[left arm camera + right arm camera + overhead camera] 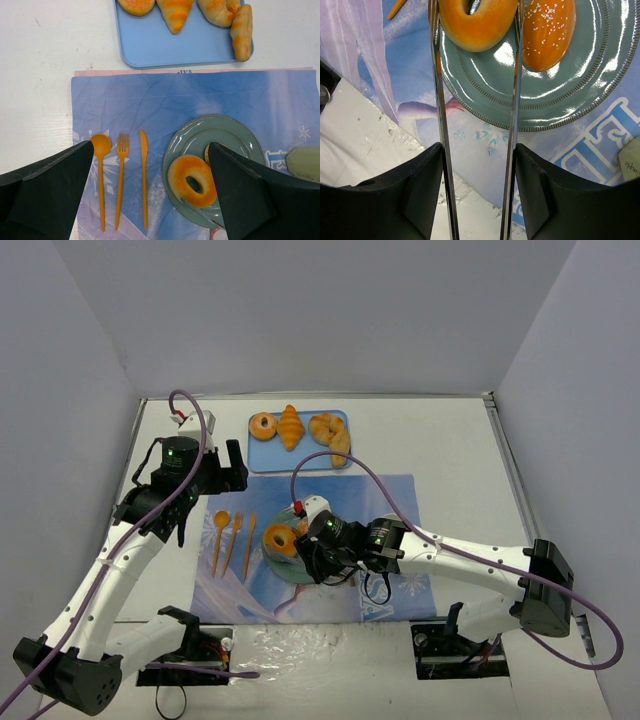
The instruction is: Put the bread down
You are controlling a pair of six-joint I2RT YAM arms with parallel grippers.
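A golden bagel (280,540) lies on the left part of the green plate (300,573), beside a sesame bun (547,32). My right gripper (477,150) is shut on metal tongs (438,100), whose two arms stand on either side of the bagel (475,20) at the plate (580,85). I cannot tell whether the tongs squeeze it. In the left wrist view the bagel (195,180) sits near the plate's rim (175,145) with a tong tip (212,148) at its edge. My left gripper (151,145) is open and empty, above the placemat's left side.
An orange spoon (100,175), fork (121,175) and knife (144,175) lie left of the plate on the blue placemat (200,95). A blue tray (268,453) at the back holds a donut (263,426), a croissant (290,426) and rolls (332,435).
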